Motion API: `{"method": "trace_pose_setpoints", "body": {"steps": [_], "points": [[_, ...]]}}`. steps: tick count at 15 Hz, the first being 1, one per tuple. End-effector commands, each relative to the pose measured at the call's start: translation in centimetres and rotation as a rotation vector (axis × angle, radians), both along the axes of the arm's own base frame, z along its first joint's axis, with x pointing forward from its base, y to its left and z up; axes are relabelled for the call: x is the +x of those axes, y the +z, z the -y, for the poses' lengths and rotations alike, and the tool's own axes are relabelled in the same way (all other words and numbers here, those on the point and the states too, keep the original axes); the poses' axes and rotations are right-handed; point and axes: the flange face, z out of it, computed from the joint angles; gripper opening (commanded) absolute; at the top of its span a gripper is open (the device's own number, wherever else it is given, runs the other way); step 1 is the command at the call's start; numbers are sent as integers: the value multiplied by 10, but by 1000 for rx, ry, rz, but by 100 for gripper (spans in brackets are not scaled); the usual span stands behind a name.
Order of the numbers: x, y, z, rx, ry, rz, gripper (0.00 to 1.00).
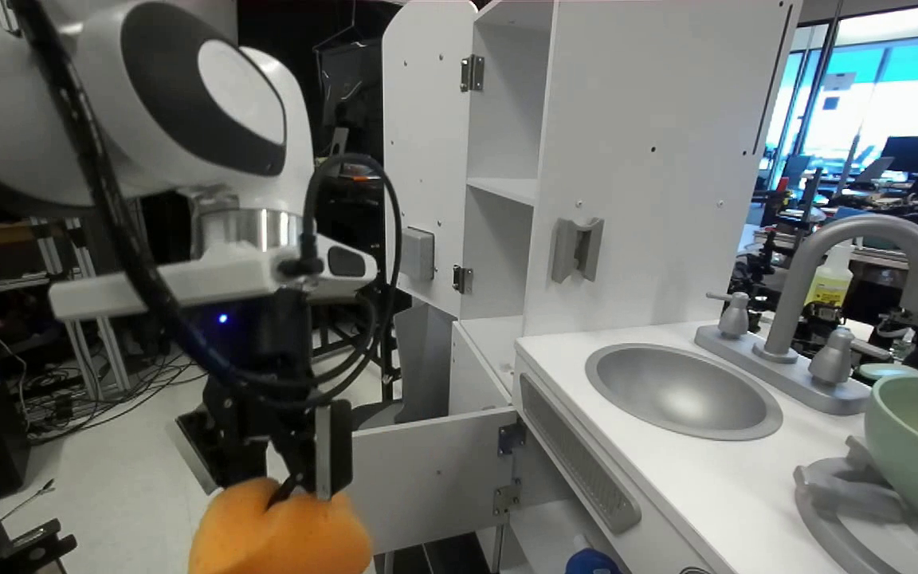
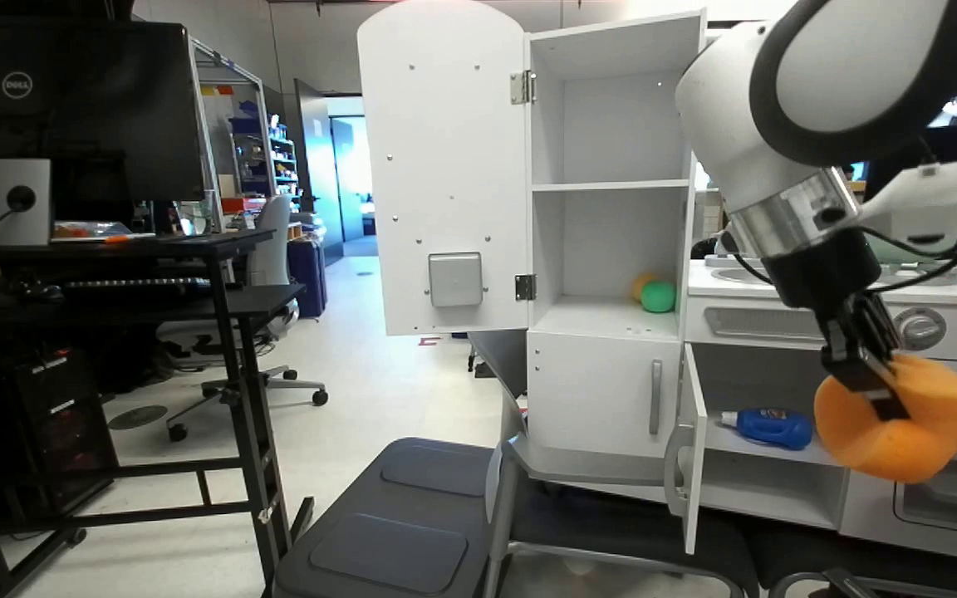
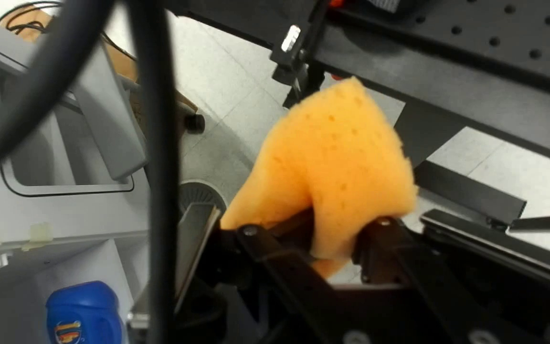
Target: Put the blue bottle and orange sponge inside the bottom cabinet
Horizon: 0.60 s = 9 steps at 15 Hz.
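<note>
The orange sponge (image 1: 280, 536) hangs folded from my gripper (image 1: 300, 488), whose jaws are shut on it. In the wrist view the sponge (image 3: 346, 153) bulges past the fingertips and hides part of them. Under the sink counter, the bottom cabinet (image 2: 769, 490) has its door (image 2: 694, 453) swung out. The blue bottle (image 2: 773, 428) lies on its side on the upper shelf of that cabinet, its white cap pointing left. Only the top of the bottle (image 1: 589, 563) shows at the lower edge of an exterior view. The sponge is outside the cabinet, in front of it.
The tall upper cabinet (image 2: 545, 208) has its door (image 2: 449, 166) swung wide; a green ball (image 2: 658, 296) sits inside. A sink (image 1: 682, 391), a faucet (image 1: 794, 279) and a pale green bowl (image 1: 917, 450) are on the counter. Dark chairs (image 2: 404, 515) stand below.
</note>
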Motion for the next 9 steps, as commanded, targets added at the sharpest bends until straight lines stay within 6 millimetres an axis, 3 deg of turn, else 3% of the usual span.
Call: {"method": "trace_pose_setpoints", "body": {"steps": [1, 2, 7, 9], "points": [[1, -51, 0, -27, -119, 155, 2], [-7, -54, 7, -27, -161, 197, 2], [8, -89, 52, -37, -376, 395, 2], [15, -90, 64, -43, -454, 482, 2]]}}
